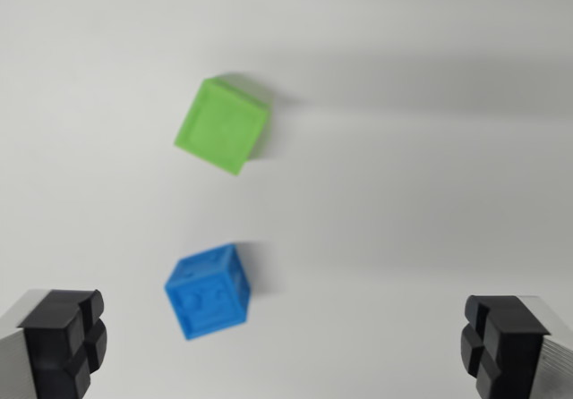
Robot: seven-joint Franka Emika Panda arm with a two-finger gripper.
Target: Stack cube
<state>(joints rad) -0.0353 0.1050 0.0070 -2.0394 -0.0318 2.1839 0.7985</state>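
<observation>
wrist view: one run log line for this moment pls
gripper open, empty | blue cube on table, nearer | green cube beyond, apart | stack not started

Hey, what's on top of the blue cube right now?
Nothing. The blue cube has a bare top and sits alone on the white table. The green cube lies apart from it. The open gripper holds nothing.

Two plastic cubes on a plain white table

The smooth, pale white table (403,193) carries a bright green plastic cube (222,124) towards the top of the wrist view and a blue plastic cube (208,292) with embossed markings on its face lower down. The two cubes sit apart, both turned at an angle, each casting a soft shadow towards the wrist view's right.
</observation>
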